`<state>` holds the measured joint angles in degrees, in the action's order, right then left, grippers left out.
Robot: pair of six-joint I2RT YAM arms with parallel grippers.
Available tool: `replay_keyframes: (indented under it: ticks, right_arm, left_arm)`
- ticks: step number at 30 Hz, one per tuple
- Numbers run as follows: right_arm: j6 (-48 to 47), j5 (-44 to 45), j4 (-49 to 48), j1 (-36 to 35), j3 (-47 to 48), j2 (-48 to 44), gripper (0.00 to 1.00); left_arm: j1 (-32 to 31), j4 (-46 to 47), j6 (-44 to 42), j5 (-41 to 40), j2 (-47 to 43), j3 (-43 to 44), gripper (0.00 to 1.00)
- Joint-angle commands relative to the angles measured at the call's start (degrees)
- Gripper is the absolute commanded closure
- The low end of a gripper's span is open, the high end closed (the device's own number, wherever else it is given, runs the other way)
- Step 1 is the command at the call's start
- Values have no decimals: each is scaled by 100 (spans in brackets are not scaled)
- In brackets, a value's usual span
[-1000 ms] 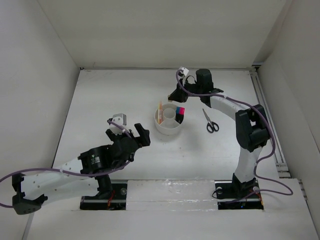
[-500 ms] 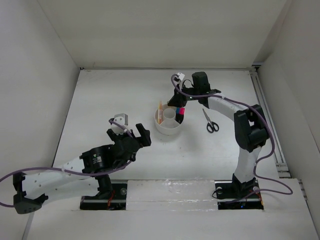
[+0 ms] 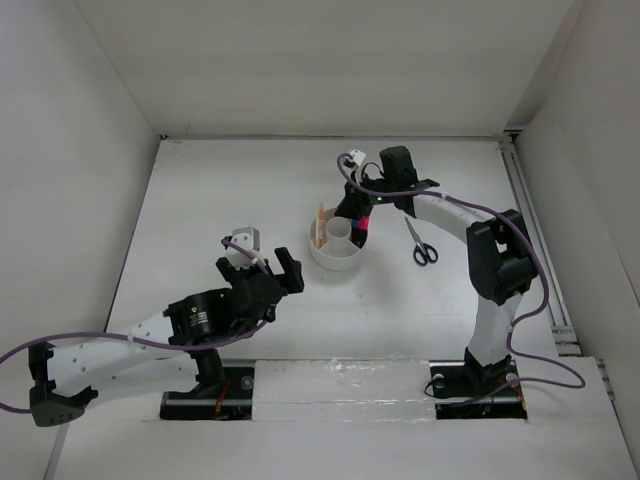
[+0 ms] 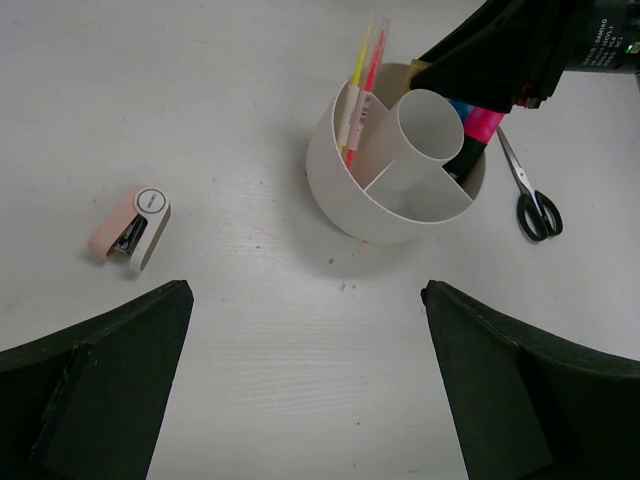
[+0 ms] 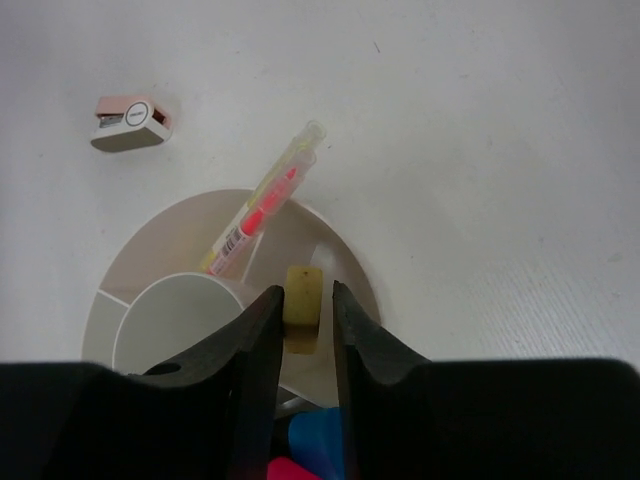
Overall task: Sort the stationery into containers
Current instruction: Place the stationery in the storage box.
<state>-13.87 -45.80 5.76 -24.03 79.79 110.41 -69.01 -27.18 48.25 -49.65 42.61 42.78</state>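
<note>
At lower left of the overhead view, the left gripper (image 3: 258, 266) hovered with its claw spread wide. A pink-and-white stapler (image 4: 130, 228) lay left of the round white organizer (image 4: 345, 195), which sat near centre frame. Yellow and pink pens (image 4: 360, 75) leaned in its left wedge. Over its far side, the right gripper (image 5: 303, 300) had narrowly parted fingers flanking the tan eraser (image 5: 303, 312); whether they pinched it could not be told. A blue-capped marker (image 4: 462, 106) and a pink-capped marker (image 4: 482, 124) stood in the right wedge. Black-handled scissors (image 3: 422, 245) lay at the right.

white organizer (image 4: 335, 185), tan eraser (image 5: 302, 298), yellow and pink pens (image 4: 357, 80), black-handled scissors (image 4: 522, 185)
</note>
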Motion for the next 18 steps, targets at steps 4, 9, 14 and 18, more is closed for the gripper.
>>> replay_keyframes:
  ticks: [4,9,14,18]
  right_arm:
    - [-125,-8,-57,-5,99,-336,56]
    - [-125,45,-57,-58,98,-590,52]
    - [41,220,-163,-58,46,-915,45]
    - [462,764,-601,-58,-200,-1302,37]
  left_arm:
    - [-24,99,0,-186,-16,37,0]
    - [-24,152,0,-186,37,37,0]
    - [-24,152,0,-133,142,37,0]
    - [-24,152,70,-133,265,37,0]
